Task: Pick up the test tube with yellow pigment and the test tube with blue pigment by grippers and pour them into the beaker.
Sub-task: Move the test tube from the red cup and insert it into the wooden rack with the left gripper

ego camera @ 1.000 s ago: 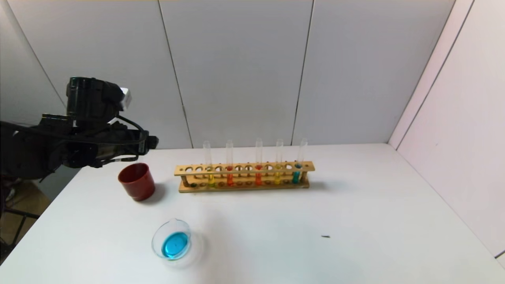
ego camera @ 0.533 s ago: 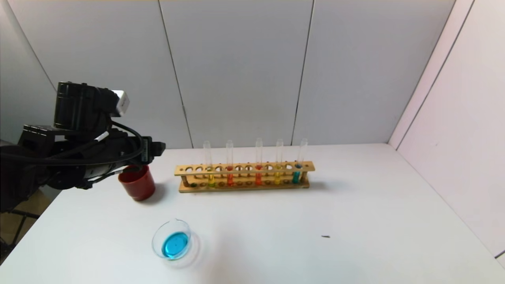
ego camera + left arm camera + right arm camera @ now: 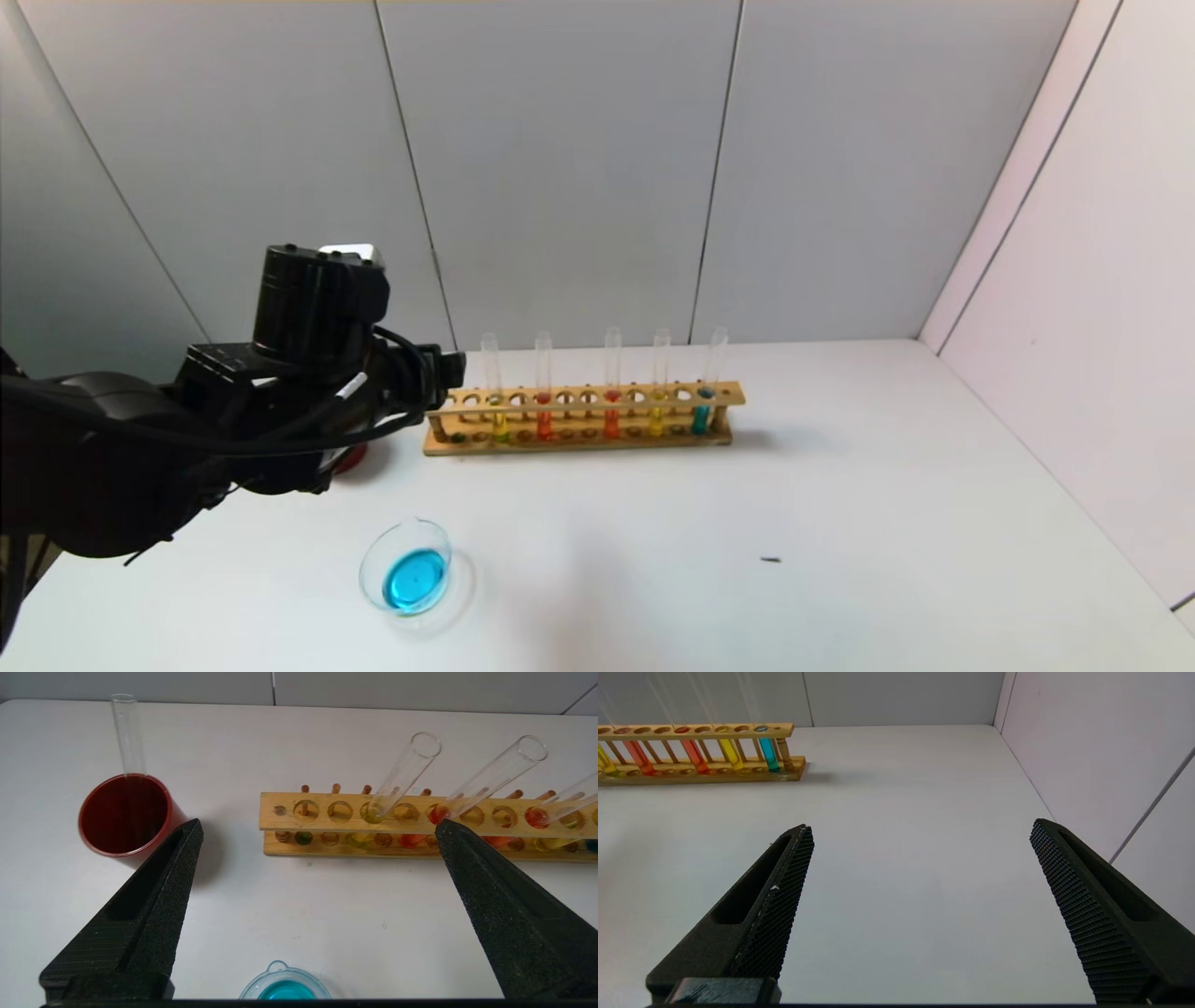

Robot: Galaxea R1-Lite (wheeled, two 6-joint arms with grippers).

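Left gripper (image 3: pixel 317 828), fingers spread wide and empty, raised above the table (image 3: pixel 840 523) at the left, just short of the left end of the wooden rack (image 3: pixel 579 420). Right gripper (image 3: pixel 920 835), fingers likewise wide apart and holding nothing, raised over bare table at the right, well apart from the rack.

Five tubes upright in the rack along the far side. Test tube with yellow pigment (image 3: pixel 492 392) leftmost, pale liquid at its base; then two orange-red tubes (image 3: pixel 543 387), a golden-yellow tube (image 3: pixel 659 385) and a teal-blue tube (image 3: pixel 707 383) at the right end.

Beaker (image 3: pixel 408 577) on the near left of the table, well apart from the rack, bright blue liquid pooled in its bottom. Red cup (image 3: pixel 125 815) left of the rack, largely hidden behind the left arm in the head view; an empty clear tube (image 3: pixel 127 732) standing inside it, presumably the test tube with blue pigment. Small dark speck (image 3: pixel 770 560) on the near right of the table.
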